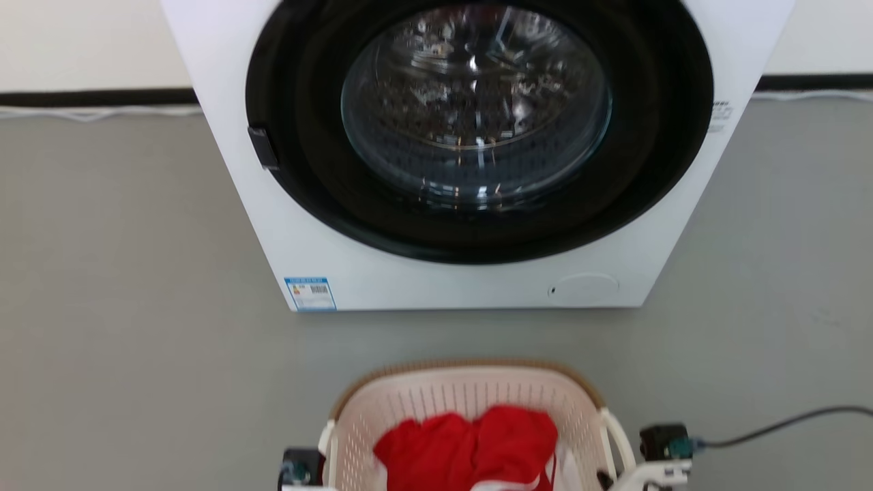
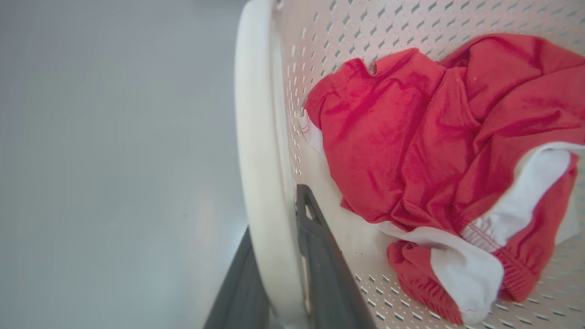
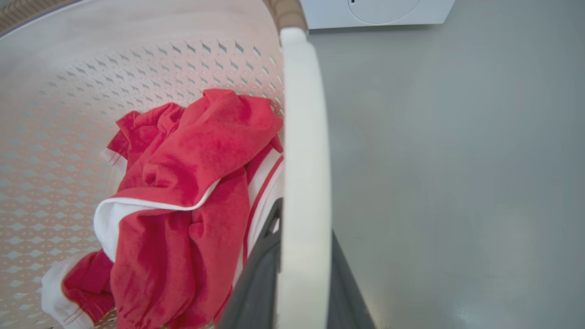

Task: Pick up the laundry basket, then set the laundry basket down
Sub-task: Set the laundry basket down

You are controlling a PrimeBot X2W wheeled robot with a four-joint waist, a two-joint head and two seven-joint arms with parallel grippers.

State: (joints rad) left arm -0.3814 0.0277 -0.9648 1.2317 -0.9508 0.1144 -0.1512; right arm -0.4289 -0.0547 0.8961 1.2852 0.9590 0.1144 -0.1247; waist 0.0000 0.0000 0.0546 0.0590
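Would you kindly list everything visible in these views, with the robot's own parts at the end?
washing machine: one, white with a dark round door, standing beyond the basket
label: one, blue-edged, lower left of the machine's front
laundry basket: one, cream with a brown rim and white handles, nearest the robot
clothing: one bundle, red with white trim, inside the basket
cable: one, dark, on the floor at the right
floor: grey, all around
wall: pale, behind the machine
left end effector: one, dark fingers either side of a white handle
right end effector: one, dark fingers either side of the other handle
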